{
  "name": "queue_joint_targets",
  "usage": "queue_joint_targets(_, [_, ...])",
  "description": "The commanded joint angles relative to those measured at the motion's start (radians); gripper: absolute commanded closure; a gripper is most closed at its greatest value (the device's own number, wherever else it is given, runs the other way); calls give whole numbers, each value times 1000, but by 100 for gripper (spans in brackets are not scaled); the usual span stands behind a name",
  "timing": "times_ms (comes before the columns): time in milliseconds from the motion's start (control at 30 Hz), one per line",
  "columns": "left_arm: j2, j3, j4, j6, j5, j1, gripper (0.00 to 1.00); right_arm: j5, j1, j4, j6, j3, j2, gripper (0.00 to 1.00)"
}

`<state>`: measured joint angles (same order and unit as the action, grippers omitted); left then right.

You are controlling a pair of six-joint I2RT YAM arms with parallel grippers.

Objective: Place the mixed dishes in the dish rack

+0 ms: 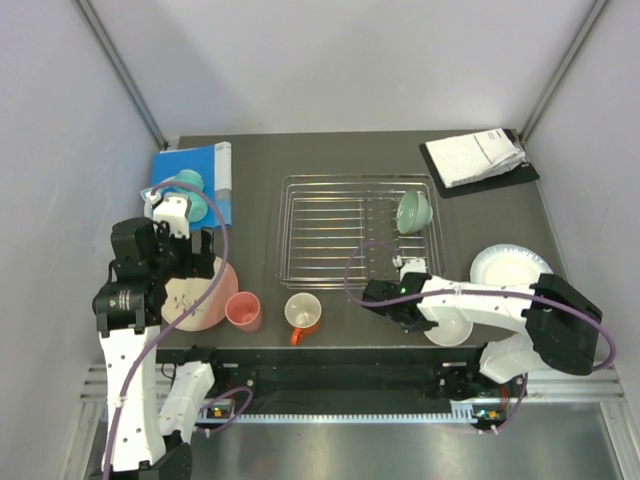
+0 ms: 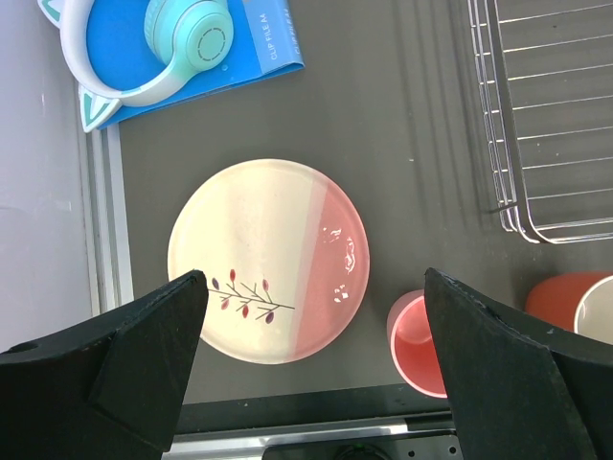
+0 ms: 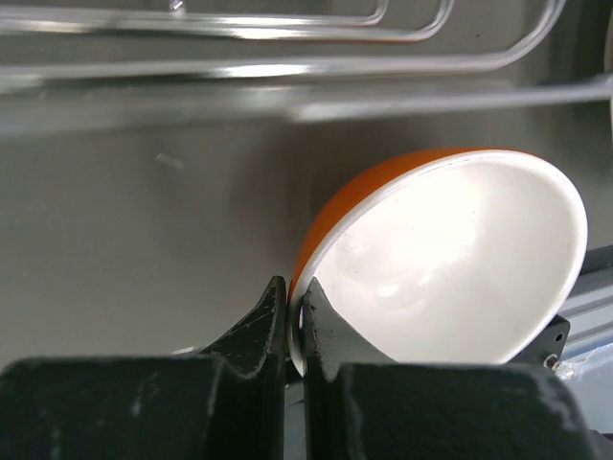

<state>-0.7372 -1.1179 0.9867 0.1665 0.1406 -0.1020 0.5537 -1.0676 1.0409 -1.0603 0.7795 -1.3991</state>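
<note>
The silver wire dish rack (image 1: 340, 232) stands mid-table with the mint-green bowl (image 1: 412, 212) in its right end. My left gripper (image 2: 313, 278) is open and empty, above the cream-and-pink plate (image 2: 259, 240), which lies flat at the left (image 1: 205, 300). The pink cup (image 2: 421, 345) and the orange mug (image 2: 575, 302) stand right of the plate, in front of the rack. My right gripper (image 3: 295, 287) is shut on the rim of the orange white-lined bowl (image 3: 450, 259), tilted just in front of the rack (image 3: 287, 67). The white shallow bowl (image 1: 510, 268) sits at the right.
A blue book (image 1: 205, 170) with mint headphones (image 2: 187, 34) lies at the back left. White papers on a black board (image 1: 480, 158) lie at the back right. The rack's near corner (image 2: 536, 144) is close to the cup and mug.
</note>
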Motion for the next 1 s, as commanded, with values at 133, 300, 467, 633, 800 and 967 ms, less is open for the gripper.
queue_joint_targets(133, [12, 10, -63, -7, 8, -2, 1, 14, -118, -18, 29, 164, -35, 100])
queue_joint_targets(300, [16, 7, -59, -7, 4, -2, 1, -60, -135, -100, 124, 236, -67, 100])
queue_joint_targets(467, [21, 1, -56, 4, -4, -2, 1, -191, -134, -156, 207, 236, -67, 99])
queue_joint_targets(633, [10, -6, -63, -15, 19, -2, 1, -278, -135, -206, 290, 228, -106, 67])
queue_joint_targets(800, [5, -13, -65, -9, 16, -2, 1, -276, -135, -220, 316, 227, -84, 29])
queue_joint_targets(967, [9, -10, -62, -10, 20, -4, 1, -230, -135, -173, 303, 274, 9, 22])
